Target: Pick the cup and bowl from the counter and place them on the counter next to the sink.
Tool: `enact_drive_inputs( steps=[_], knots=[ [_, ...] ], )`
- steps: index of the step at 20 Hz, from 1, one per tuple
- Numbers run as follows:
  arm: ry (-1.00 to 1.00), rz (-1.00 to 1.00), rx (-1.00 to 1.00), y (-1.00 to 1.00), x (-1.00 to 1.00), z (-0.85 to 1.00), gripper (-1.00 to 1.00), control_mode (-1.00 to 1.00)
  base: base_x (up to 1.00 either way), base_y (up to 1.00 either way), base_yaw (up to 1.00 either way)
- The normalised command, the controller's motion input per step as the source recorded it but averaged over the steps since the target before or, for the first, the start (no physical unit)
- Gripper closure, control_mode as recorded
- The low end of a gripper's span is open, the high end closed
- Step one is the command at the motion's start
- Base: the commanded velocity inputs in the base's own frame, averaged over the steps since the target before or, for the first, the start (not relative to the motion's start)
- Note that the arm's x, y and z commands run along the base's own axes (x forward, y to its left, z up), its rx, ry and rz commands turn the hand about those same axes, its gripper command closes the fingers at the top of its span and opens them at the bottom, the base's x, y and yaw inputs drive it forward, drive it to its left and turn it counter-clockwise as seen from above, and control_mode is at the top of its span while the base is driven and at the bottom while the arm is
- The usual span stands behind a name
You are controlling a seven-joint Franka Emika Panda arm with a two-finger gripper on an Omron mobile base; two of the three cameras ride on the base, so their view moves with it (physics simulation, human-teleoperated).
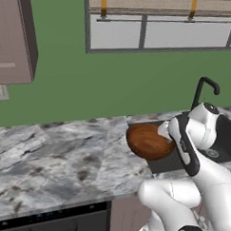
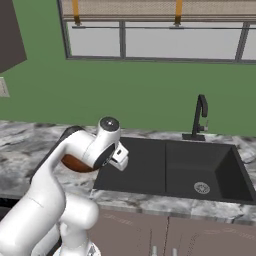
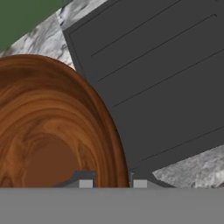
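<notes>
The hand (image 3: 113,183) is pinching the rim of the bowl (image 3: 52,131), one finger inside the wall and one outside, as seen at the bottom centre of the hand view, where the reddish-brown rim runs straight down between the two tips. In the left base view the bowl (image 1: 147,140) sits right of centre, tilted slightly with its hollow facing up, hanging over the near left corner of the sink (image 1: 172,160) where the dark basin meets the marbled tabletop (image 1: 63,158). In the right base view a sliver of the bowl (image 2: 75,164) shows at centre left under the forearm, just beside the sink's (image 2: 200,170) left rim. The step in hand looks like carrying the bowl to a resting spot beside the basin. To do it well, the bowl should probably be shifted away from the basin edge so its whole base comes over stone rather than the recess, then levelled before lowering, since set down tilted it may roll or slide into the sink. A rim pinch is a slim hold, so slow wrist rotation seems wise, and release only once the base rests flat. The faucet (image 2: 200,117) stands upper right of centre, well apart, and poses little risk. The cup's whereabouts I cannot tell
</notes>
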Motion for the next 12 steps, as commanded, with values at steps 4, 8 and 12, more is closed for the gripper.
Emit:
enact_drive_inputs(
  steps=[4, 8, 12],
  knots=[
    [0.06, 0.00, -0.03, 0.23, 0.69, 0.00, 1.00, -1.00, 0.00, 0.00, 0.00],
    [0.08, 0.00, 0.00, 0.07, 0.66, 0.05, 1.00, -1.00, 0.00, 0.00, 0.00],
    [0.03, 0.01, 0.00, 0.01, 0.59, 0.00, 1.00, -1.00, 0.00, 0.00, 0.00]
  ],
)
